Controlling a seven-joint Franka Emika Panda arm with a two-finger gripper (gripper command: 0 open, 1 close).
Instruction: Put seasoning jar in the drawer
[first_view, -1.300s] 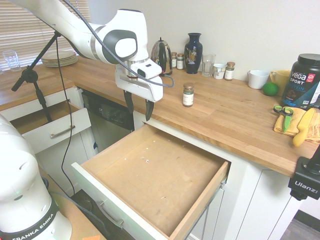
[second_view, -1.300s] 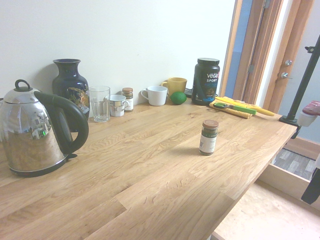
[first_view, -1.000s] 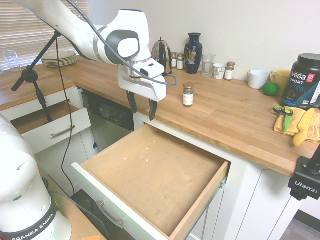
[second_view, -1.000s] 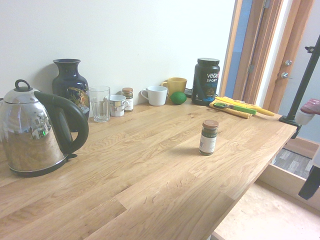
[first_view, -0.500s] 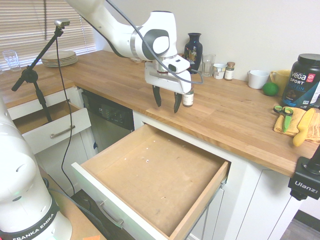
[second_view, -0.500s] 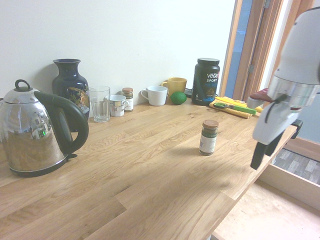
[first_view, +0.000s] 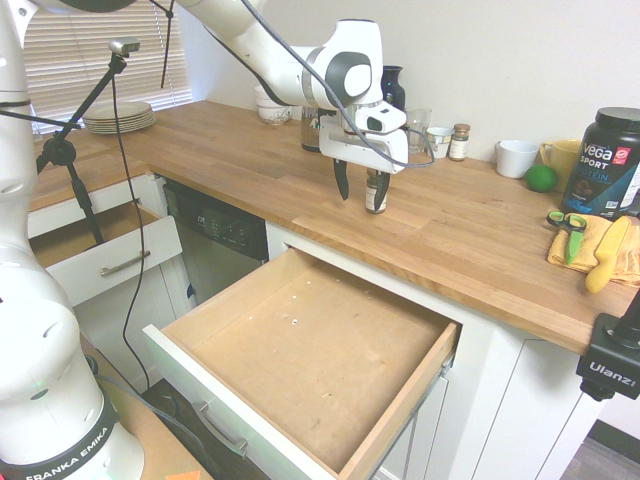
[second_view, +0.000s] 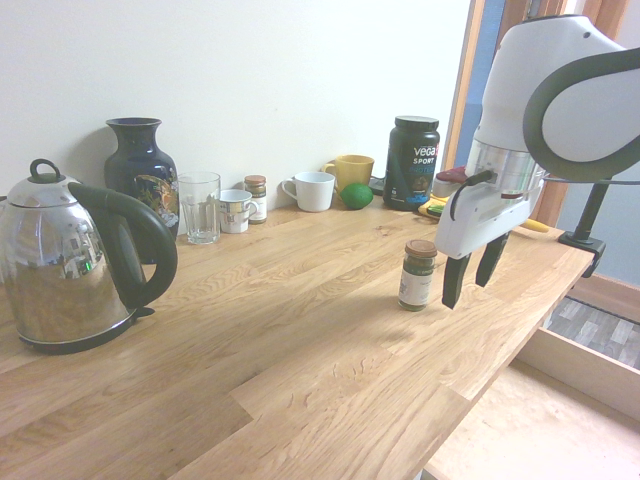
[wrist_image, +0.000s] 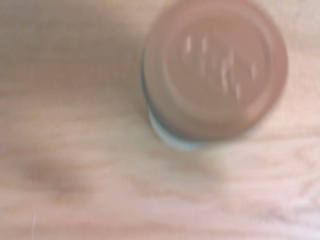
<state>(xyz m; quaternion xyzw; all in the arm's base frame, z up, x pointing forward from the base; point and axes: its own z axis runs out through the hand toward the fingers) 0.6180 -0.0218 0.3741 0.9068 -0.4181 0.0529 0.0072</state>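
The white arm's two-finger gripper (second_view: 468, 278) is held wide apart, empty, just beside the small brown-lidded glass seasoning jar (second_view: 417, 274). The jar is left upright on the wooden counter (second_view: 300, 330), untouched.

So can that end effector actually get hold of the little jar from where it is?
Probably yes: the end effector hangs open right beside the seasoning jar, which stands alone on bare countertop.

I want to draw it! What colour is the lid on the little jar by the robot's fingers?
Brown, on the seasoning jar. The second exterior view shows it best.
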